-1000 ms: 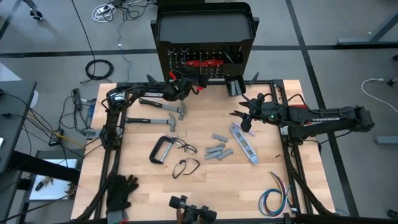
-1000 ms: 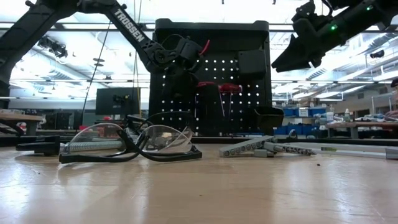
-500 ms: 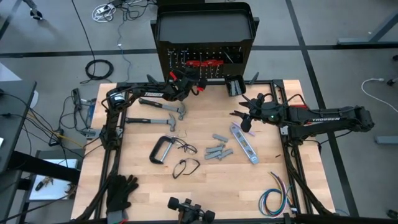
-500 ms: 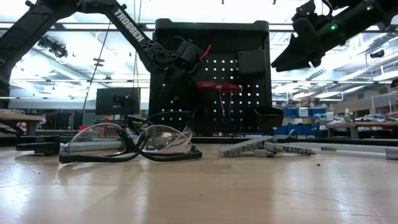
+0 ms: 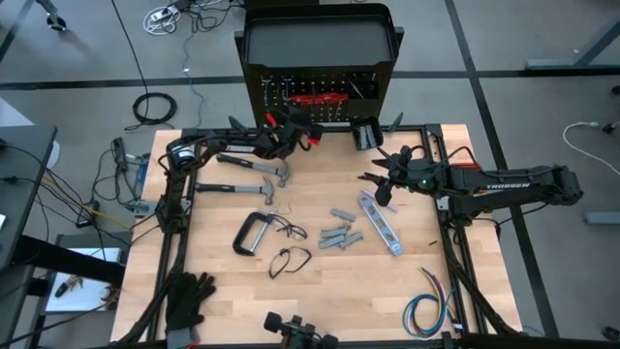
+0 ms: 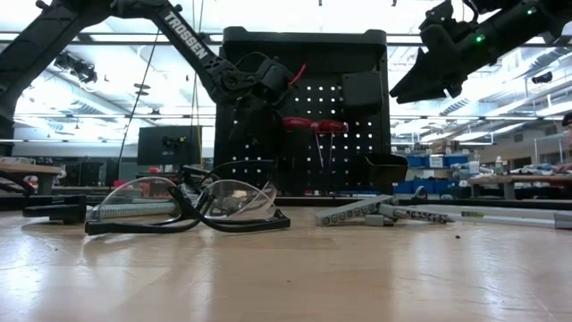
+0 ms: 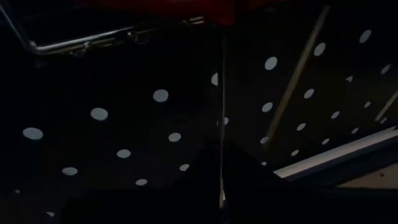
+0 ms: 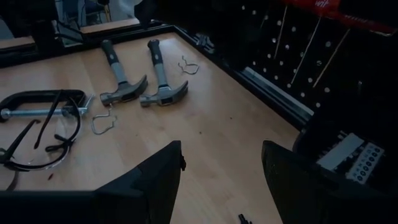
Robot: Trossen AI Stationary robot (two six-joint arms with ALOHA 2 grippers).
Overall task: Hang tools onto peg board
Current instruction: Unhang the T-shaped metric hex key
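Change record: we log the left gripper (image 5: pixel 308 133) shifted slightly down in front of the peg board (image 5: pixel 320 92). We also log a dark object (image 5: pixel 300 334) at the table's 6 o'clock edge displaced sideways.
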